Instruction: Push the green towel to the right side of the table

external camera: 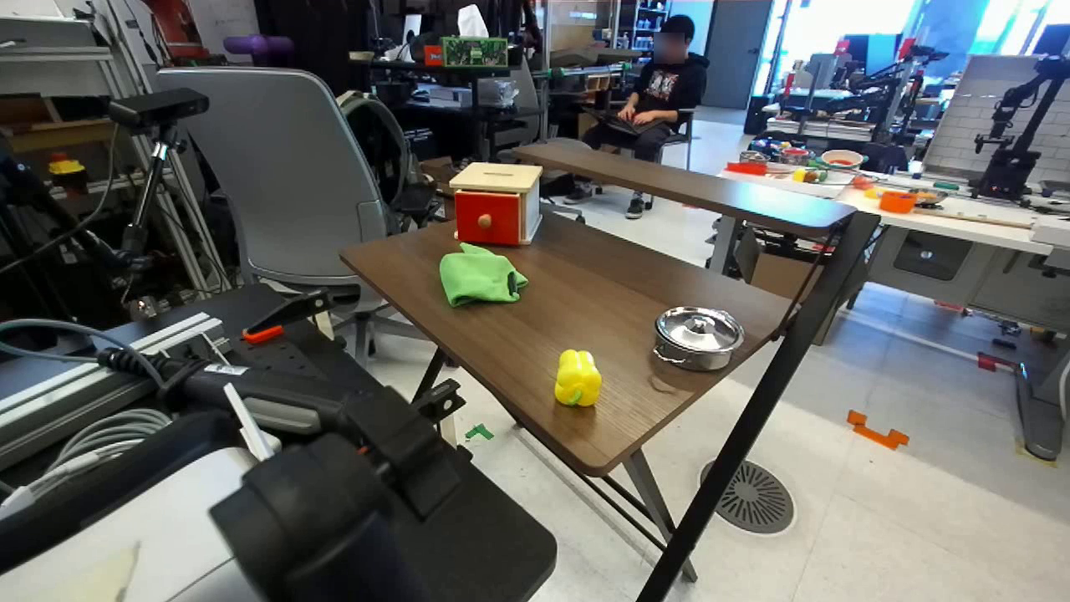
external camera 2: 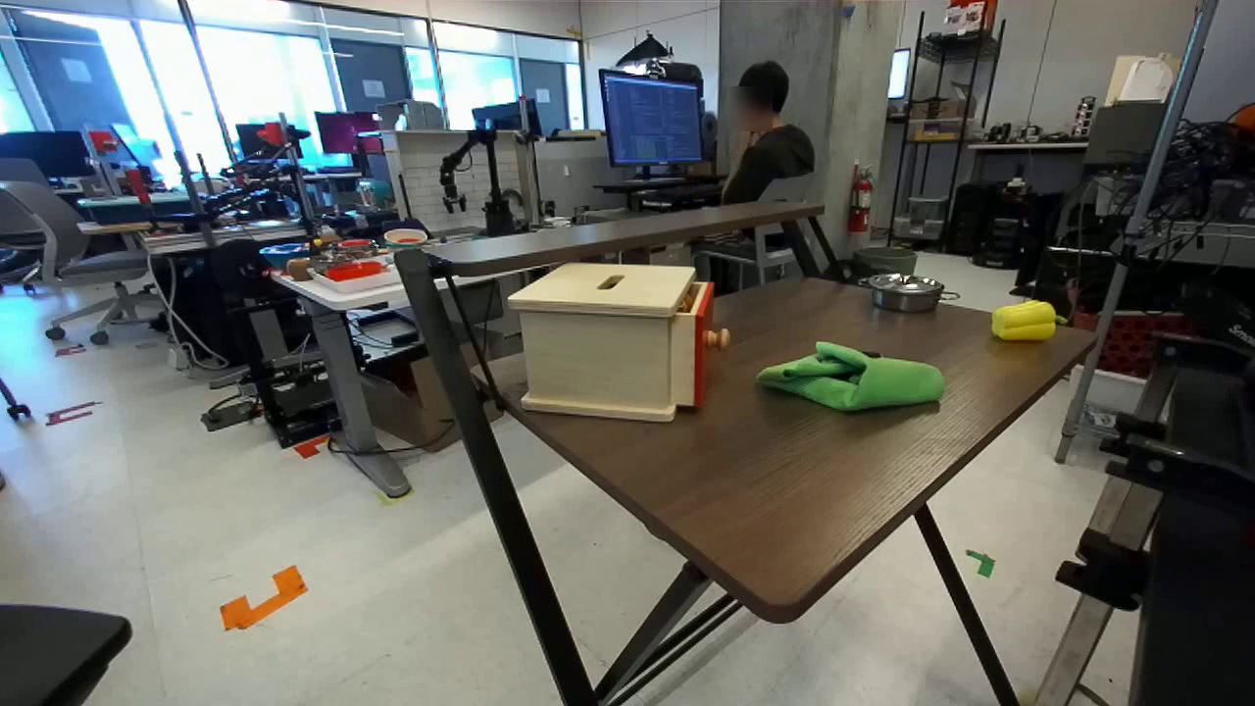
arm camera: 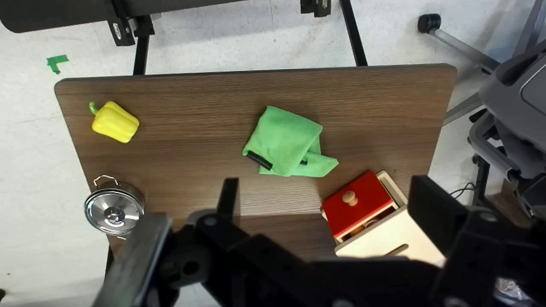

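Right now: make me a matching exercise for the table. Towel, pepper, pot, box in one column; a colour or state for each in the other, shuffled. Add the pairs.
Things:
1. towel
2. pepper
3. pot
4. box

Colour or state:
A. its lid is on
B. its red drawer is partly open
C. green, folded over on itself
D. yellow, lying on its side

Pairs: 1-C, 2-D, 3-A, 4-B
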`<state>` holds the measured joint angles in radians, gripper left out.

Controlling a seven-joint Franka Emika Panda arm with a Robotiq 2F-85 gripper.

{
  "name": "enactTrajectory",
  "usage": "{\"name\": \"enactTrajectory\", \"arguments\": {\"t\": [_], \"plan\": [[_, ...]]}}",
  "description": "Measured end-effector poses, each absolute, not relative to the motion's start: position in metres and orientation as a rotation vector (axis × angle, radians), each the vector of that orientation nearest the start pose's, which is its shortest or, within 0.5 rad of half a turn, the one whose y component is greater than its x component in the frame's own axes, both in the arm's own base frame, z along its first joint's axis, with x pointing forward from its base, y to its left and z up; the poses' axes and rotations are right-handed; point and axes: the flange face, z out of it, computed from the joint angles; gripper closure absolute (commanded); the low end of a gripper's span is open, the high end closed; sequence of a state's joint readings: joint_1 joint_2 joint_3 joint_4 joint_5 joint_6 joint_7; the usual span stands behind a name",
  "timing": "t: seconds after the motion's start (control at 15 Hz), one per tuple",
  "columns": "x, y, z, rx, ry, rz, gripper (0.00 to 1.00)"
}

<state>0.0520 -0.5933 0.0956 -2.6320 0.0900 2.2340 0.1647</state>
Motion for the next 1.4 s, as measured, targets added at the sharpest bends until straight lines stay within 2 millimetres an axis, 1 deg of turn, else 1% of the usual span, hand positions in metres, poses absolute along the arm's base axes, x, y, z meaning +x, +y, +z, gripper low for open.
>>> {"name": "enactTrajectory", "arguments": {"t": [0.6,0.67,0.8,0.93,1.07,1.2,1.4], "plan": [[0.375,0.058,0.452,-3.076,0.119,-0.291,0.0],[0.376,0.058,0.451,-3.075,0.126,-0.298,0.0],[0.387,0.055,0.446,-3.065,0.157,-0.347,0.0],[0.404,0.05,0.432,-3.052,0.198,-0.398,0.0],[0.425,0.045,0.411,-3.039,0.249,-0.415,0.0],[0.448,0.043,0.384,-3.034,0.286,-0.388,0.0],[0.479,0.046,0.336,-3.041,0.3,-0.274,0.0]]}}
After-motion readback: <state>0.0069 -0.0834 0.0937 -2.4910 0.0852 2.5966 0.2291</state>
